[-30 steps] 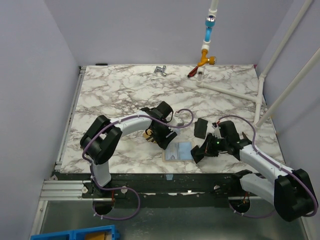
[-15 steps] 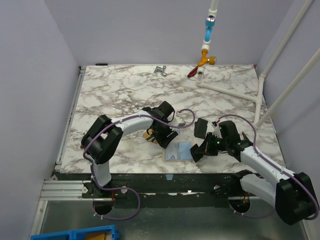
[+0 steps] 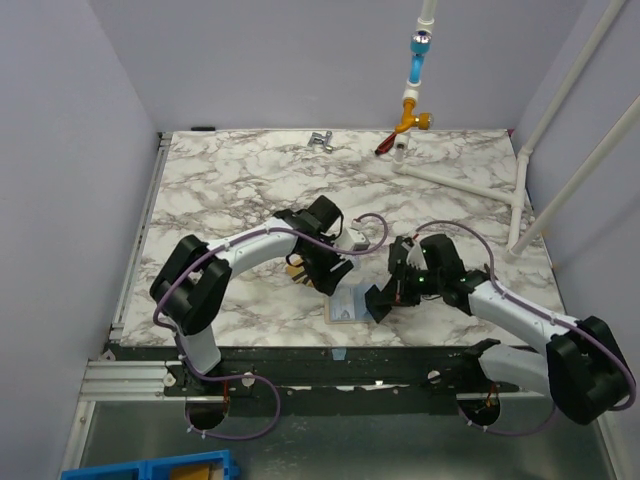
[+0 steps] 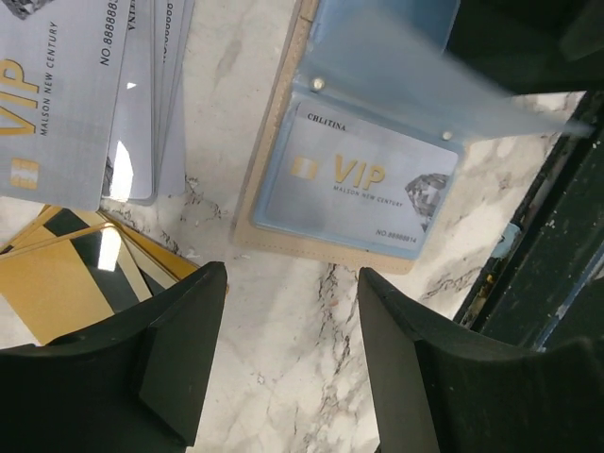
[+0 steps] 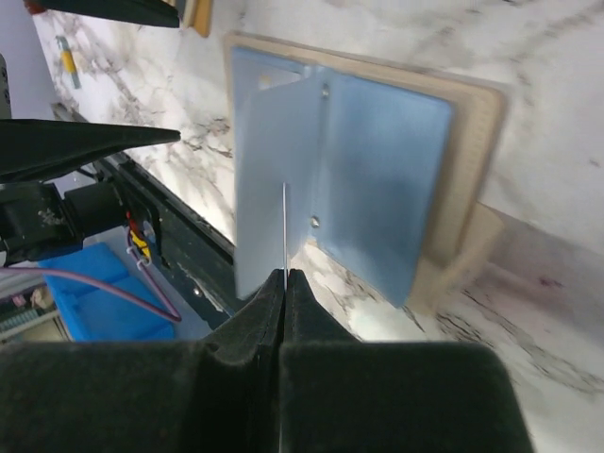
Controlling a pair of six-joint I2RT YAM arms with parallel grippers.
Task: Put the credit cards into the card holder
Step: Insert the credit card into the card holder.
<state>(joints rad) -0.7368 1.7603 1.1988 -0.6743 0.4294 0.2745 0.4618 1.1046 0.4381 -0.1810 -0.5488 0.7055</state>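
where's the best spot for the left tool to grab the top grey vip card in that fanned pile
Take the top grey card by the short edge nearest the tool, where it overlaps the gold cards and likely sits a little off the marble. It lies flat, so bring the open left tool in low from that edge, sliding one finger under, rather than straight down.

Open marble (image 4: 307, 330) between credit cards (image 4: 57, 104) and card holder (image 4: 363, 184), sleeve (image 4: 406, 66) lifted above

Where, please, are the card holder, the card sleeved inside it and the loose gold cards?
card holder (image 4: 321, 250): left wrist view, its tan lower edge.
sleeved card (image 4: 359, 174): left wrist view, its VIP lettering.
gold cards (image 4: 52, 293): left wrist view, the top card's gold face.
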